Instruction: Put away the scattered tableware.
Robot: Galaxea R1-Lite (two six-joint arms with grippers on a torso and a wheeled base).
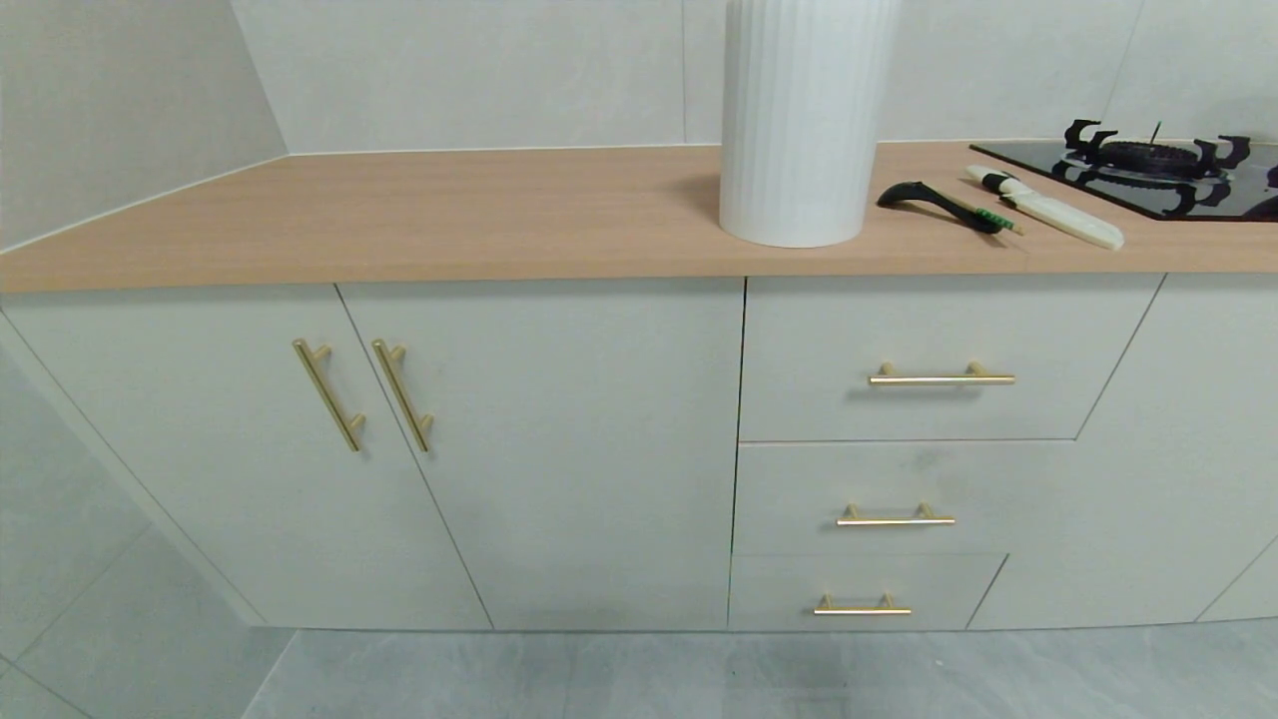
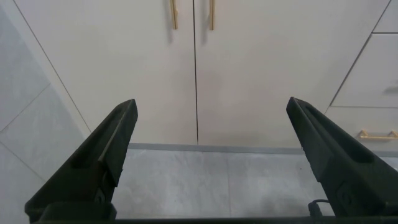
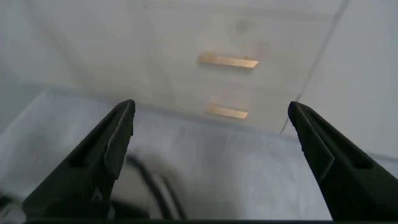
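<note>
On the wooden countertop (image 1: 399, 215) at the right lie a black-handled utensil (image 1: 944, 205) and a white knife-shaped piece (image 1: 1048, 208), side by side near the stove. My left gripper (image 2: 211, 118) hangs open, low before the cabinet doors (image 2: 199, 74) and above the floor. My right gripper (image 3: 211, 118) is open too, held low in front of the lower drawers (image 3: 228, 61). Neither holds anything.
A tall white ribbed container (image 1: 799, 120) stands on the counter left of the utensils. A black gas hob (image 1: 1148, 165) occupies the far right. Below are two cabinet doors with gold handles (image 1: 364, 394) and three drawers (image 1: 939, 377). Grey tiled floor lies in front.
</note>
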